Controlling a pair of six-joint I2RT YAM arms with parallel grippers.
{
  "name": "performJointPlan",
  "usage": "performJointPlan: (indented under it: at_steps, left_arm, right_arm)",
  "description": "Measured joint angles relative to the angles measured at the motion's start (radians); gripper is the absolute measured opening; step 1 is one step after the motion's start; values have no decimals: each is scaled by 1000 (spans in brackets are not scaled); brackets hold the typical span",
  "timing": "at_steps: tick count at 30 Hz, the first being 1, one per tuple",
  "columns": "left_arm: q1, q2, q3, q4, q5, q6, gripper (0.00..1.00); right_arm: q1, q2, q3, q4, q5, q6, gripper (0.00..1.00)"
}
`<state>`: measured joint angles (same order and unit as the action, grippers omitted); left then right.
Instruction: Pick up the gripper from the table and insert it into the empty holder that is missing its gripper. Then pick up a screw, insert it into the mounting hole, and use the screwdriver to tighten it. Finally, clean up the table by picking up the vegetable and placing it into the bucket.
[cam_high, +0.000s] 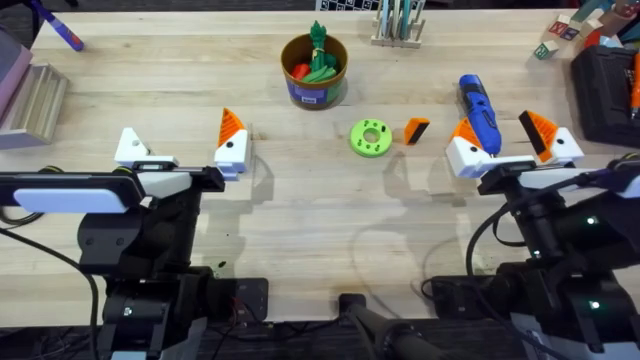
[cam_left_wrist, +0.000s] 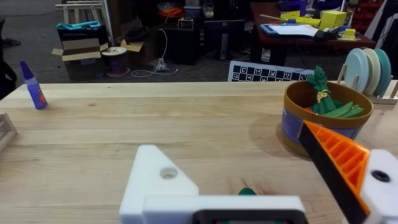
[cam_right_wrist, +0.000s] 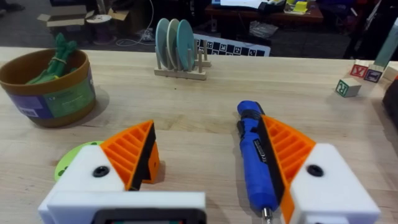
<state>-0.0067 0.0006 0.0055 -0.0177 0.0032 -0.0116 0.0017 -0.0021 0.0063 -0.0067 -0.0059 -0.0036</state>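
Observation:
The loose orange gripper (cam_high: 416, 130) lies on the table beside a green disc (cam_high: 370, 137). My left gripper (cam_high: 178, 135) is open. One side of it is the bare white holder (cam_high: 130, 147) (cam_left_wrist: 155, 183) with a round hole in it, and the other side carries an orange finger (cam_left_wrist: 339, 158). My right gripper (cam_high: 500, 130) (cam_right_wrist: 207, 124) hangs open over the blue screwdriver (cam_high: 478, 112) (cam_right_wrist: 255, 152), which lies between its orange fingers. The bucket (cam_high: 314, 72) (cam_left_wrist: 323, 115) (cam_right_wrist: 46, 87) stands at the back with a green vegetable (cam_high: 320, 55) in it. No screw can be made out.
A blue-capped bottle (cam_high: 62, 33) (cam_left_wrist: 32, 87) stands at the far left. A rack of discs (cam_high: 400, 20) (cam_right_wrist: 179, 50) and toy blocks (cam_high: 560, 35) (cam_right_wrist: 348, 87) sit along the back. A black case (cam_high: 608, 80) is at the right and a grey stack (cam_high: 35, 100) at the left.

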Motion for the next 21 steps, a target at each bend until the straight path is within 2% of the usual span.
performJointPlan:
  at_steps: [13, 18, 21]
  left_arm:
    - [0, 0, 0, 3, 0, 0, 985]
    - [0, 0, 1, 51, 0, -5, 985]
    - [0, 0, 13, 51, 0, -8, 985]
  right_arm:
    - [0, 0, 0, 9, 2, -1, 993]
    - [0, 0, 0, 164, 5, -4, 992]
    - [0, 0, 14, 194, 5, -3, 991]
